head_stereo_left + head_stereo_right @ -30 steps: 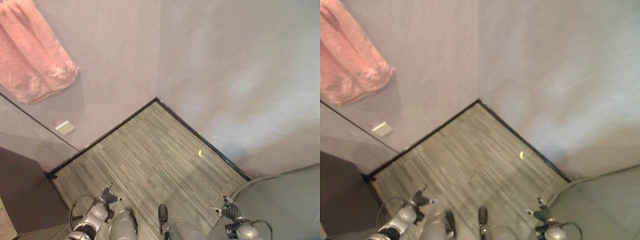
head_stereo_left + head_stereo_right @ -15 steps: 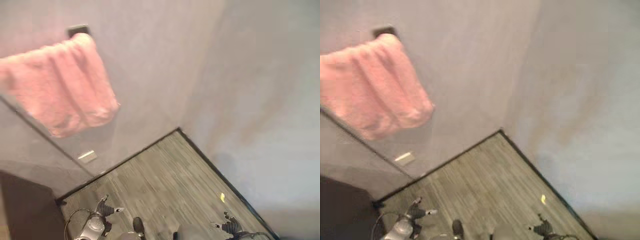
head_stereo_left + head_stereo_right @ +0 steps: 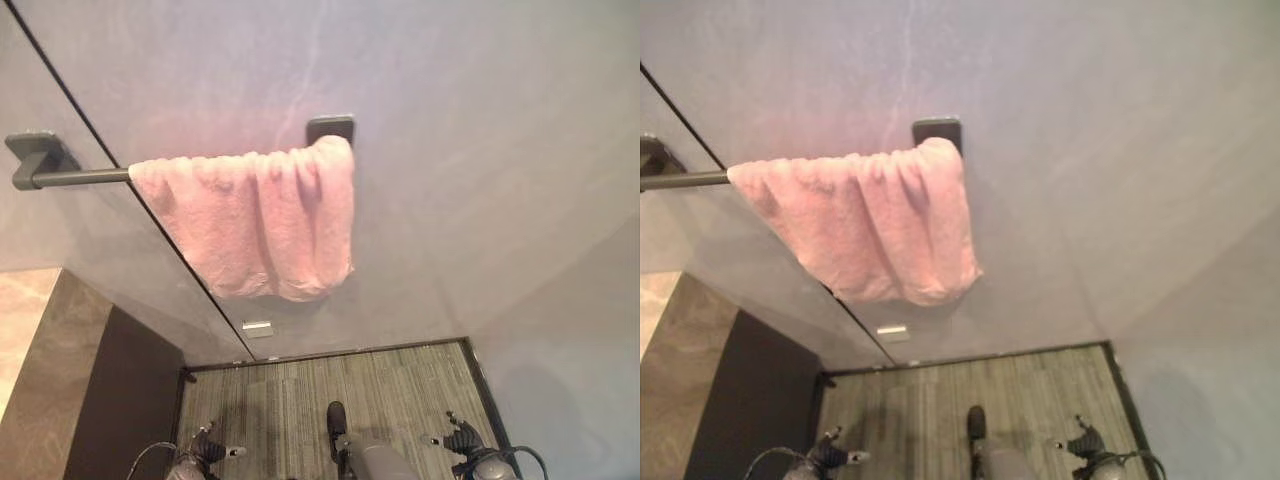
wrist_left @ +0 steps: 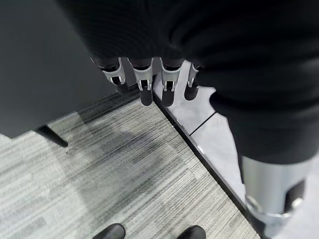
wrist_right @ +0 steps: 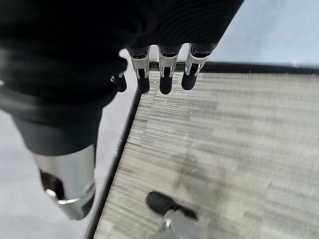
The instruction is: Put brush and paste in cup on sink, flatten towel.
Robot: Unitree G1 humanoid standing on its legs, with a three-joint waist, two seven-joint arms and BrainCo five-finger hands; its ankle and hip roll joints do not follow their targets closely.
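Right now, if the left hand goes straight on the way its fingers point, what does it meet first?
Probably the striped floor: the left hand hangs low, its straight fingers aimed down, holding nothing. The dark cabinet stands close beside that line; depth is unclear.

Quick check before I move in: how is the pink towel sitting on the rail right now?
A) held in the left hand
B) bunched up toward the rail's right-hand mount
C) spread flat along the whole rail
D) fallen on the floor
B: the pink towel hangs gathered in folds against the right mount, leaving the rail bare to its left.
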